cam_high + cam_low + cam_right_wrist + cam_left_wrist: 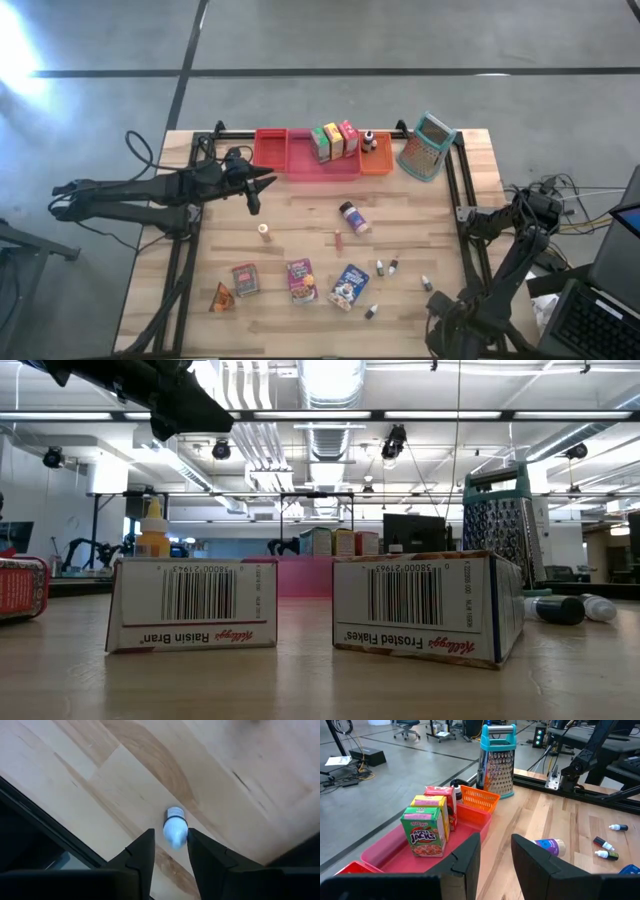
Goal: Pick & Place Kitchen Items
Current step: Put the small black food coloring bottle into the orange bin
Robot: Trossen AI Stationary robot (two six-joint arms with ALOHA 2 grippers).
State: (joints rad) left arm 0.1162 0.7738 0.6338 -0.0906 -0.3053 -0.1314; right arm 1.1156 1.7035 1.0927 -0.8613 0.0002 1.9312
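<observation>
One tiny white-capped bottle lay on its side below our right gripper jaws, unclenched; light, slippery, best pinched mid-body, while the left gripper jaws hung slightly parted, empty.

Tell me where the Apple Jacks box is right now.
The green Apple Jacks box stands upright in the pink tray at the table's far edge, first in a row with the yellow box right behind it.

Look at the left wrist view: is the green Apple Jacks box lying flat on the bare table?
No, the Apple Jacks box stands upright inside the pink tray, beside a yellow box.
</observation>
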